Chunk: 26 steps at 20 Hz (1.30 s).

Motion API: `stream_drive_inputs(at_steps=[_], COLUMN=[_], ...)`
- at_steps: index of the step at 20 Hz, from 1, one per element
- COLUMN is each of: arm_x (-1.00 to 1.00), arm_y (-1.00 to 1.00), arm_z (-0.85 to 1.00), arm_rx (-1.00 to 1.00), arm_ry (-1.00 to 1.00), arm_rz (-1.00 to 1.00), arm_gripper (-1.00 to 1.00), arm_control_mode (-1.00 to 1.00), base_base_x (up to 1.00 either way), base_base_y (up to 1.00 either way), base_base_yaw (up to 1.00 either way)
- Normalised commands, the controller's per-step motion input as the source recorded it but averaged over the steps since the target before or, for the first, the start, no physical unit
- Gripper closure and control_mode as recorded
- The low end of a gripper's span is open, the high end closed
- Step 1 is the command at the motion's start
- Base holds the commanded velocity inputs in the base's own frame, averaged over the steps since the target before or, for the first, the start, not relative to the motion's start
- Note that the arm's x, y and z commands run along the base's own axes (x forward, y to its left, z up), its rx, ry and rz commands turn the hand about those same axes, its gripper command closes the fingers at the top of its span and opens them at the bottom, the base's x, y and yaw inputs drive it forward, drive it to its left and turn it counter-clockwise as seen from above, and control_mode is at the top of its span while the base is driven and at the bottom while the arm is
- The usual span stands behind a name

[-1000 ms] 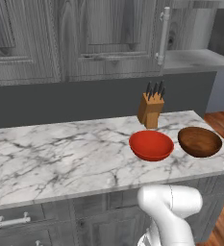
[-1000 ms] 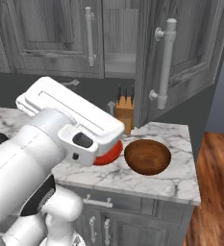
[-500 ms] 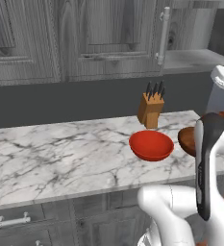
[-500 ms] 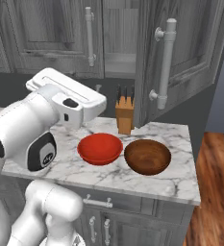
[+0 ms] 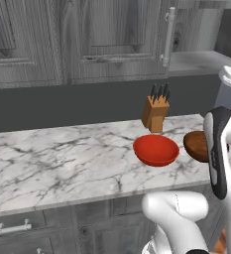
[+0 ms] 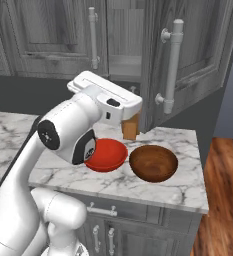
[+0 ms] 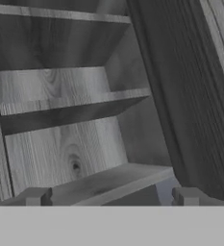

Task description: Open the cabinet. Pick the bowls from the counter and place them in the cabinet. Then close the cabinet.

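Cabinet [image 7: 70,139] shelves sit right in front of the gripper [image 7: 111,197], jaws spread wide, holding nothing.

I am looking at a kitchen. A long white marble table [image 5: 62,158] with dark veins runs along the wall. Dark grey wood cabinets [image 5: 107,39] with long silver handles [image 6: 172,65] hang above it, and one door is open so I can see grey shelves [image 7: 70,101] inside. More cabinets with small handles [image 5: 12,228] sit under the table. A knife block [image 5: 155,113], a red bowl [image 5: 155,150] and a brown wooden bowl [image 6: 153,162] stand on top. Far right is wood floor [image 6: 223,200].
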Motion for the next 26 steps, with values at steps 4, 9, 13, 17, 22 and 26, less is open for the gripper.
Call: stream_drive_inputs(at_steps=[4, 9, 13, 17, 22, 26], arm_x=[0.59, 0.42, 0.24, 0.45, -0.07, -0.65], arm_y=[-0.28, -0.51, -0.93, -1.0, -0.26, 0.56], arm_z=[-0.32, -0.11, -0.07, -0.32, -0.11, -0.04], arm_rx=[0.0, 0.0, 0.01, 0.06, -0.01, -0.08], arm_ry=[0.01, 0.0, 0.01, 0.01, -0.03, -0.07], arm_rz=[0.01, 0.02, 0.0, 0.0, 0.02, 0.07], arm_gripper=[-1.0, -1.0, -1.0, -1.0, -1.0, -1.0], arm_control_mode=[-1.0, -1.0, -1.0, -1.0, -1.0, -1.0], base_base_x=[0.0, 0.0, 0.0, 0.0, 0.0, 0.0], base_base_y=[0.0, 0.0, 0.0, 0.0, 0.0, 0.0], base_base_yaw=[0.0, 0.0, 0.0, 0.0, 0.0, 0.0])
